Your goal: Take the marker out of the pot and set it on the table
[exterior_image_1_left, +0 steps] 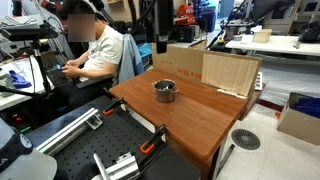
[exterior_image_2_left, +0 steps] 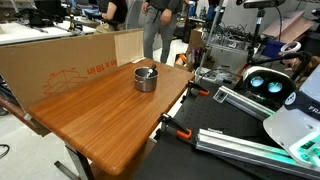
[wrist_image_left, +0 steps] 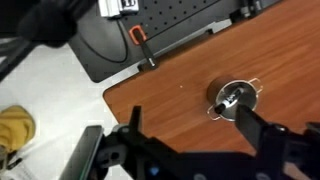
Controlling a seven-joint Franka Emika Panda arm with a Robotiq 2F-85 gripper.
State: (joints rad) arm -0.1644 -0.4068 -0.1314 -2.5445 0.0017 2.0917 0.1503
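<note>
Spanning both exterior views, the table [exterior_image_1_left: 195, 115] bears the pot [exterior_image_1_left: 164, 91]. Only the wrist view looks down into the pot [wrist_image_left: 236, 98], where the marker [wrist_image_left: 229, 103] is plain to see. Of the exterior views, only the first shows the gripper [wrist_image_left: 193, 130]. Its fingers, cut off at the wrist view's bottom, are spread wide, holding nothing, above the table.
</note>
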